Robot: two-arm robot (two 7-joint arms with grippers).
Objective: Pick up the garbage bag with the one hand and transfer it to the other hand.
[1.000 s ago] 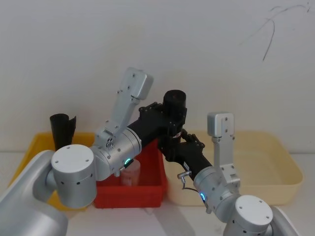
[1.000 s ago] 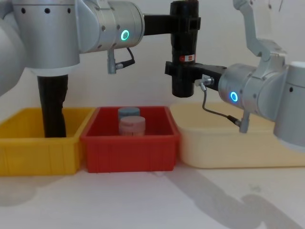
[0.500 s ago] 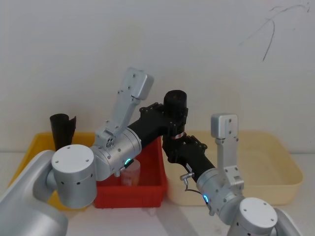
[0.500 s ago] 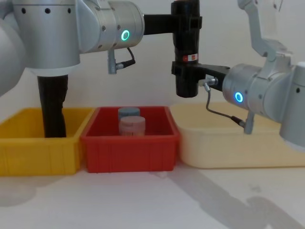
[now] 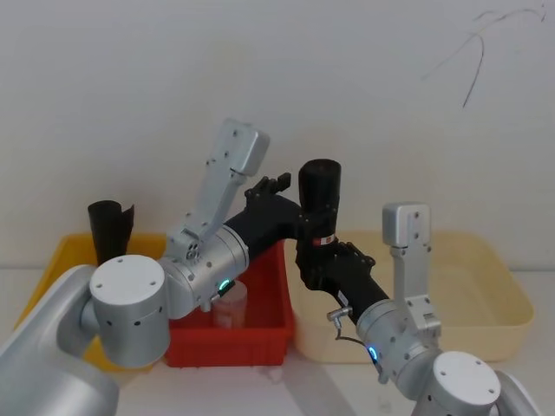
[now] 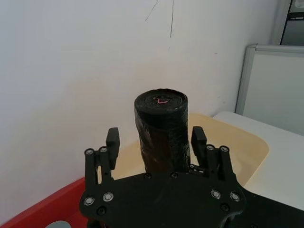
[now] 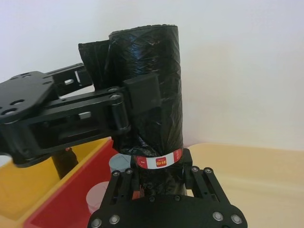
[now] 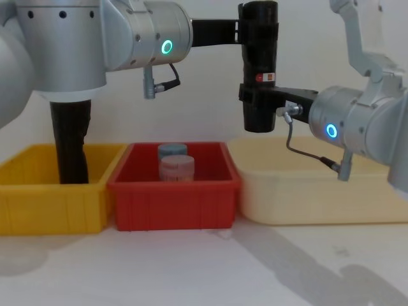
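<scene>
The bag (image 8: 259,64) stands upright in the air, high above the red bin (image 8: 172,191) and just past that bin's right wall. Its red-and-white label (image 8: 265,78) rings it a little below the middle.

The right gripper (image 7: 159,176) reaches in from the right of the red bin and has its fingers clenched on the bag's lower part, just under the label. One finger (image 7: 127,176) presses each side of the roll.

The left gripper (image 6: 155,137) comes across from above the red bin, at the level of the bag's upper part. Its fingers are released: in the left wrist view they stand either side of the roll, with a clear gap at one finger (image 6: 112,141) and a narrower one at the other. In the right wrist view one pad lies in front of the roll; whether it touches cannot be told from there.

The red bin rests on the surface (image 8: 191,268) and holds two small lidded jars (image 8: 176,167), one behind the other. A yellow bin (image 8: 51,204) touches the red bin's left wall, and a matt black roll (image 8: 70,143) stands upright inside it. A cream bin (image 8: 306,197) sits against the red bin's right wall, below the right gripper.
</scene>
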